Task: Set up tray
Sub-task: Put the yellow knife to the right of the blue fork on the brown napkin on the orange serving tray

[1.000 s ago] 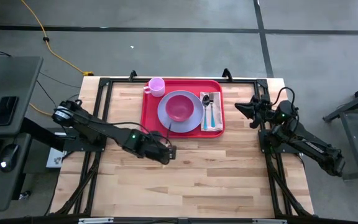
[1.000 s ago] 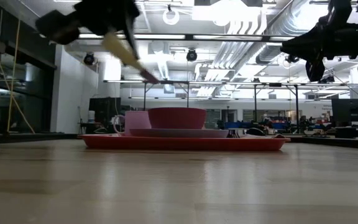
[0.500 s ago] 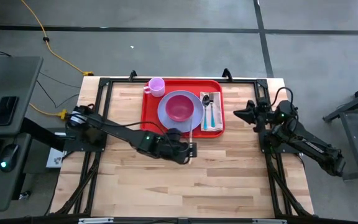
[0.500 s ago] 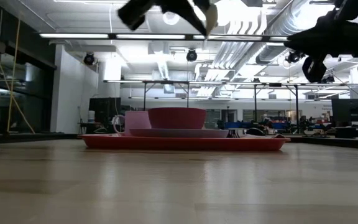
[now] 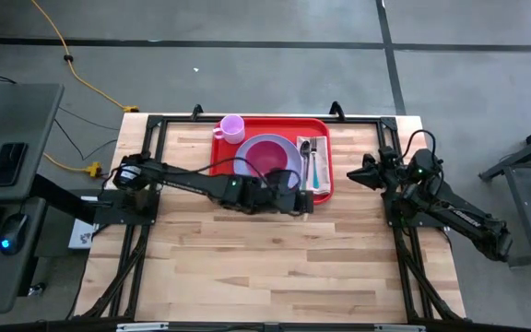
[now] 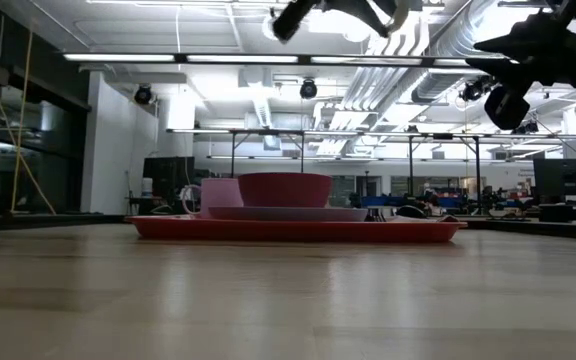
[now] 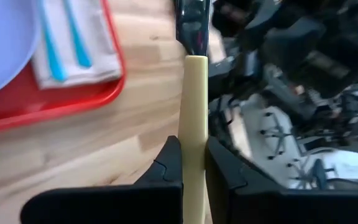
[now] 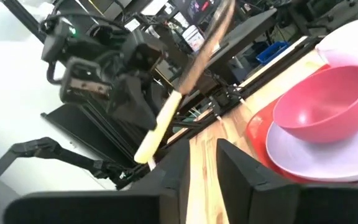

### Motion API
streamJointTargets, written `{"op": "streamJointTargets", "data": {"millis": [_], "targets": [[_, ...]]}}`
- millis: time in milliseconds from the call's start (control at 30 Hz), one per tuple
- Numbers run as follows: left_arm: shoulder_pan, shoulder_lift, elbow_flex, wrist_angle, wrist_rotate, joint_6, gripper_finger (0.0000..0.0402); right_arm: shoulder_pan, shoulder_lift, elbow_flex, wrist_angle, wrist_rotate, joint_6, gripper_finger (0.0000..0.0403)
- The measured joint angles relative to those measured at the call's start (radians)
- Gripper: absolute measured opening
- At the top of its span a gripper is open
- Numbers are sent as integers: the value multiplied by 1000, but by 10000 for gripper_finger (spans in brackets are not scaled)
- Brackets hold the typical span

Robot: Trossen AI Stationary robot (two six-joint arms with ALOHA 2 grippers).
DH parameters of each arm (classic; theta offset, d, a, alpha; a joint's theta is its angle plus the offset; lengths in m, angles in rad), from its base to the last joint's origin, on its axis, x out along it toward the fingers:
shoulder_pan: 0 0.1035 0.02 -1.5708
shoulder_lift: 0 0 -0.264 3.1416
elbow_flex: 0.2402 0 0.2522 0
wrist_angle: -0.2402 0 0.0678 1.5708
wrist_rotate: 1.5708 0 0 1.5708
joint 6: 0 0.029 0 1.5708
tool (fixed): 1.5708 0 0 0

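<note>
Since the earlier frame the left gripper (image 5: 304,203) has travelled rightward to the tray's (image 5: 221,166) front right corner, pinching a cream-handled knife (image 7: 193,93). Tray sits at the table's (image 5: 247,267) far centre, carrying a lavender plate (image 5: 247,152), a pink bowl (image 6: 285,189), a cup (image 5: 232,126) and a napkin (image 5: 324,171) with teal-handled cutlery (image 5: 312,166). Right gripper (image 5: 356,171) waits off the tray's right edge, fingers (image 8: 236,168) narrowly parted, empty. The low view and the right wrist view show the bowl's height.
</note>
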Motion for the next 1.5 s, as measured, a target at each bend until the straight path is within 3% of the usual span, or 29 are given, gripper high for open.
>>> {"op": "streamJointTargets", "data": {"millis": [167, 333, 467, 700, 1033, 1500], "targets": [[35, 0, 0, 89, 20, 54, 56, 20, 45, 0, 66, -3, 36, 94], [51, 14, 0, 107, 32, 58, 56, 79, 137, 0, 201, 60, 55, 140], [55, 32, 2, 189, 37, 74, 56, 133, 249, 0, 324, 104, 66, 177], [55, 51, 0, 194, 38, 73, 56, 205, 471, 0, 576, 131, 91, 224], [66, 51, 0, 197, 31, 73, 56, 288, 714, 12, 832, 161, 145, 232], [68, 50, 0, 190, 36, 81, 56, 319, 918, 202, 795, 85, 32, 232]]}}
